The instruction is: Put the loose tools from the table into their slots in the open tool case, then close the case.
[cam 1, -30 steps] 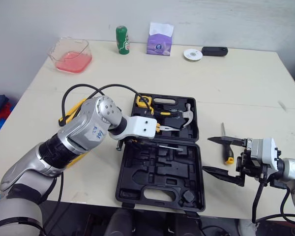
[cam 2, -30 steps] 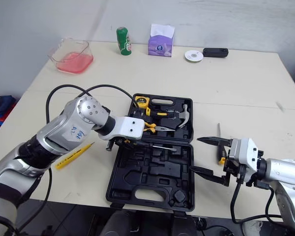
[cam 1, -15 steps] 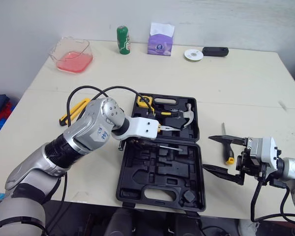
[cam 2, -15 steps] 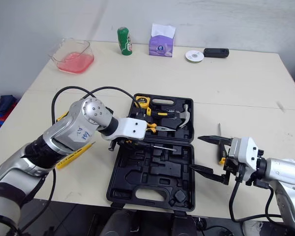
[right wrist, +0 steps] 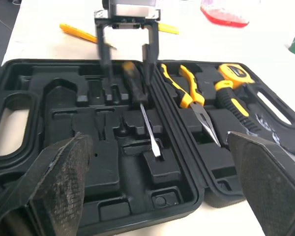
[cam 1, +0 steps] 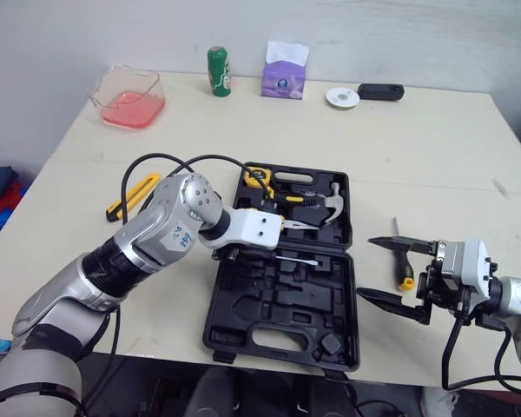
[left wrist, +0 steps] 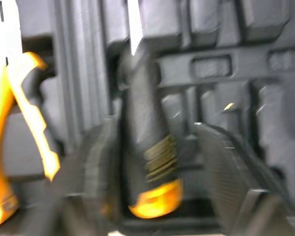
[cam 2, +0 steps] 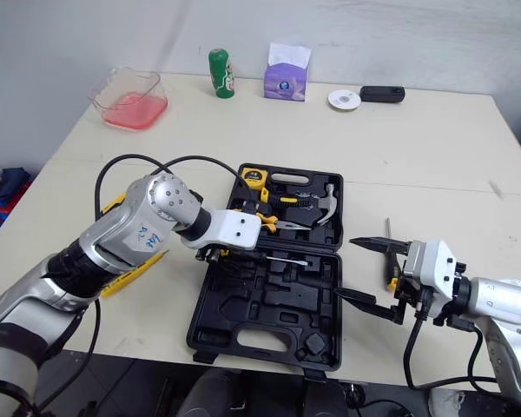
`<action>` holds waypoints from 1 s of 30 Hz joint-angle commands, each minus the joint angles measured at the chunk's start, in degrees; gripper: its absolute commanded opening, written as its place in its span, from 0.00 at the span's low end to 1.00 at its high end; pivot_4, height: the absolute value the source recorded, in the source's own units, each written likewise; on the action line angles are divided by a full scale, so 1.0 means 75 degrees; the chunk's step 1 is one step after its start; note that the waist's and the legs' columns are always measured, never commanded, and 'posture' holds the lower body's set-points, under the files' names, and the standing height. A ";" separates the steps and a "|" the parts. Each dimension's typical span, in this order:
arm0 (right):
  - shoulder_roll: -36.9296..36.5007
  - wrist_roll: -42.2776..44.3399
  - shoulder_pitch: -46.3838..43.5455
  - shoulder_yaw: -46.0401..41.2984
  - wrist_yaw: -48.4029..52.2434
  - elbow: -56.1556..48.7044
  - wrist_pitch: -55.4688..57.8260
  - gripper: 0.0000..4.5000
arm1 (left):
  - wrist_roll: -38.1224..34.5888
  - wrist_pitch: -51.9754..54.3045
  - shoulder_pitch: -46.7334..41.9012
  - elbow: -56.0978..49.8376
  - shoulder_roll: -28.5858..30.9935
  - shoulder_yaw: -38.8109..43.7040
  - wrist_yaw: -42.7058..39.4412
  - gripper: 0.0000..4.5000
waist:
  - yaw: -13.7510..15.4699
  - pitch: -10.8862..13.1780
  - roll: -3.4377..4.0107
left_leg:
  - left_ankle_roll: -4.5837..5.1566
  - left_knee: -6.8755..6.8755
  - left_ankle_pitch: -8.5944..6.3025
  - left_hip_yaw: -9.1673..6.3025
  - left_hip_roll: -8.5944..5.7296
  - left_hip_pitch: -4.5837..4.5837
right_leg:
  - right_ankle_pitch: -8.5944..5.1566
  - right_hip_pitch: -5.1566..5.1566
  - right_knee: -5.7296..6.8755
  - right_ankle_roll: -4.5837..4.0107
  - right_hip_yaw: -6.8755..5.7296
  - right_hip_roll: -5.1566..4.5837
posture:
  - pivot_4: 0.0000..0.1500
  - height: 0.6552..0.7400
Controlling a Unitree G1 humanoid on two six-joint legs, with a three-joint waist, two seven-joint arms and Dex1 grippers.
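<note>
**A:** Where's the screwdriver (cam 1: pixel 288 259)?

**B:** In its slot in the tool case (cam 1: pixel 269 306). The left end effector (right wrist: pixel 128 78) straddles the handle with its fingers apart and no firm hold on it.

**A:** And the right end effector (cam 1: pixel 366 270)?

**B:** Wide open and empty, at the case's 3 o'clock, near the small screwdriver (cam 1: pixel 405 274) on the tabletop (cam 1: pixel 417 148). That one looks light and rigid. I'd pinch the thick handle, not the slick shaft.

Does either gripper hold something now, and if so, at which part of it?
Nothing is gripped, as far as I can tell. The left gripper straddles the handle of the screwdriver with open fingers. The right gripper is open and empty.
</note>
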 commanded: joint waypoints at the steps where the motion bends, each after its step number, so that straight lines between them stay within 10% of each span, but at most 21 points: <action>1: -0.0062 0.0097 -0.0137 -0.0112 0.0007 -0.0166 -0.0075 1.00 | -0.0063 -0.0015 -0.0095 -0.0214 -0.0011 0.0399 0.0006 0.94 | -0.0006 0.0000 0.0000 | 0.0000 0.0000 0.0000 0.0000 0.0000 0.0000 | 0.0000 0.0000 0.0000 0.0000 0.0000 0.0000 | 1.00 1.00; 13: -0.0018 -0.0072 -0.0426 -0.0013 0.0009 0.0075 -0.0118 1.00 | -0.1523 -0.0431 0.0507 -0.0207 -0.0608 0.2173 0.0366 0.94 | -0.0040 0.0000 0.0000 | 0.0003 0.0005 -0.0002 -0.0010 0.0002 -0.0008 | 0.0000 0.0000 -0.0001 0.0000 -0.0011 0.0000 | 1.00 1.00; 16: -0.0040 -0.0110 -0.0340 -0.0117 0.0020 0.0134 -0.0164 1.00 | -0.2712 -0.0900 0.1269 0.0005 -0.1108 0.3276 0.0443 0.76 | -0.0036 -0.0001 0.0002 | 0.0003 0.0004 -0.0002 -0.0004 0.0003 -0.0004 | 0.0000 0.0000 0.0002 -0.0001 -0.0006 0.0001 | 1.00 1.00; 23: 0.0009 -0.0172 -0.0311 -0.0126 -0.0068 0.0210 -0.0256 1.00 | -0.2960 -0.2477 0.2567 0.0970 -0.1401 0.3816 0.0754 0.02 | -0.0030 -0.0001 0.0002 | 0.0003 0.0007 -0.0002 -0.0006 0.0003 0.0004 | 0.0002 0.0008 0.0002 -0.0002 -0.0006 0.0000 | 1.00 1.00; 30: -0.0015 -0.0157 -0.0438 -0.0052 -0.0092 0.0281 -0.0262 1.00 | -0.2748 -0.3124 0.2922 0.1588 -0.1475 0.3621 0.1102 0.01 | -0.0024 -0.0001 0.0002 | 0.0003 0.0007 -0.0003 -0.0004 0.0003 0.0002 | 0.0002 0.0007 -0.0001 -0.0003 -0.0005 0.0000 | 1.00 1.00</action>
